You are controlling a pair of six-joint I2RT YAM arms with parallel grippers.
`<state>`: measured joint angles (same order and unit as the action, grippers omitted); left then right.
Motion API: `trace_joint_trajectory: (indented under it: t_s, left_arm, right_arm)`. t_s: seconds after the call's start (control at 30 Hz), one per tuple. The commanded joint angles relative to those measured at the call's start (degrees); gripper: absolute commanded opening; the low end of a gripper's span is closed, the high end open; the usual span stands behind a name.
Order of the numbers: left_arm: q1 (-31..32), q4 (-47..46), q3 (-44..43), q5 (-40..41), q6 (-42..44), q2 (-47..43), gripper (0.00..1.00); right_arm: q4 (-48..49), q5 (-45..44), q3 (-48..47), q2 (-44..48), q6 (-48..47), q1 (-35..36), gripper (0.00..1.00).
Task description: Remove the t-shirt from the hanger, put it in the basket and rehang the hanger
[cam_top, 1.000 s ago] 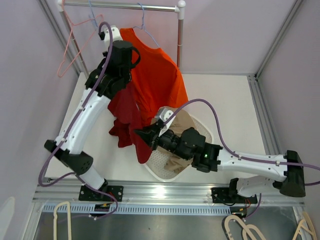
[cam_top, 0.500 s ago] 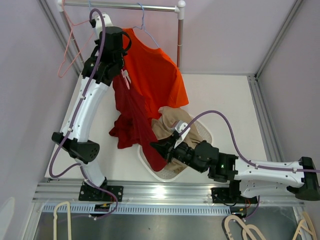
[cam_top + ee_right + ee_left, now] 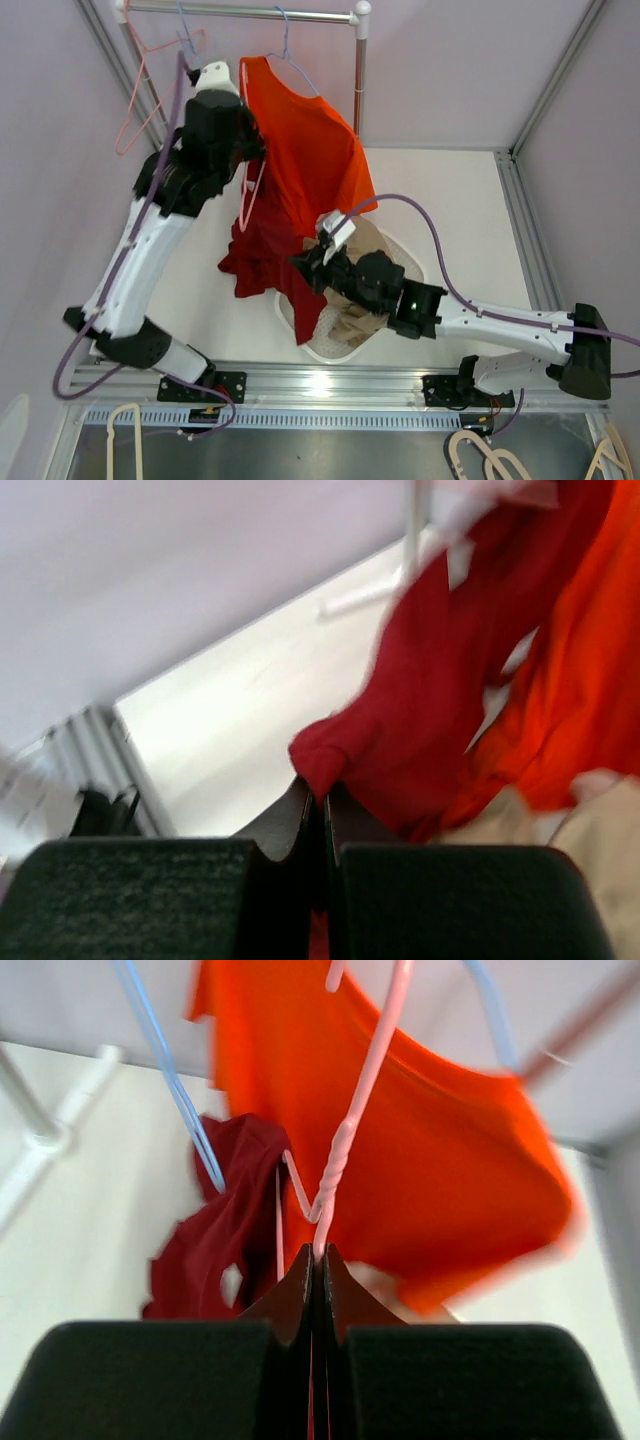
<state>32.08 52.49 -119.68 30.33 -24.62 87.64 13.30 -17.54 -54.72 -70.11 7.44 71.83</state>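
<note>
Since half a second ago the left arm has moved sideways and slightly up, and the right arm has lifted its hold up and to the left, so the cloth between them hangs slacker. At the left, the left gripper (image 3: 318,1260) has its fingers pressed together on the twisted neck of the pink hanger (image 3: 345,1140), holding it up in front of the orange t-shirt (image 3: 310,140), which hangs from the rail. The dark red t-shirt (image 3: 265,240), the one to free, droops from the lower part of that hanger toward the table; how much wire is inside its collar cannot be told. Further right, the right gripper (image 3: 318,795) pinches a fold of the dark red cloth near its lower edge, high above the left part of the white basket (image 3: 300,345). To finish the step cleanly, the left hold should probably stay firm and high while the right draws the cloth down and sideways along one hanger arm, not straight down, so the collar slides off instead of catching. The pull should stay clear of the orange shirt so that it is not dragged along.
</note>
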Motion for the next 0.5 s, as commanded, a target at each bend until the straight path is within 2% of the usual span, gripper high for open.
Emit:
trace_joint_trajectory:
  t_s: [0.0, 0.13, 0.23, 0.37, 0.47]
  left_arm:
    - [2.9, 3.14, 2.5, -7.19, -3.76, -12.72, 0.01]
    - [3.96, 7.44, 4.1, -8.18, -4.21, -19.51, 0.01]
    - [3.96, 6.32, 6.55, -3.64, -2.11, -23.28, 0.01]
    - [2.21, 5.08, 7.0, -1.41, -0.78, -20.94, 0.01]
    - [1.15, 1.84, 8.93, -0.1, -0.6, -18.56, 0.01]
  right_arm:
    - [2.17, 4.61, -8.19, -1.96, -3.66, -5.64, 0.0]
    - [1.73, 7.78, -13.74, -5.21, -5.16, -9.69, 0.0]
    - [1.38, 9.01, -16.47, -6.62, -5.6, -10.84, 0.0]
    - [-0.63, 10.07, -21.73, -6.53, -7.0, -10.84, 0.0]
    - [-2.04, 10.86, -29.37, -6.97, -10.68, -10.57, 0.0]
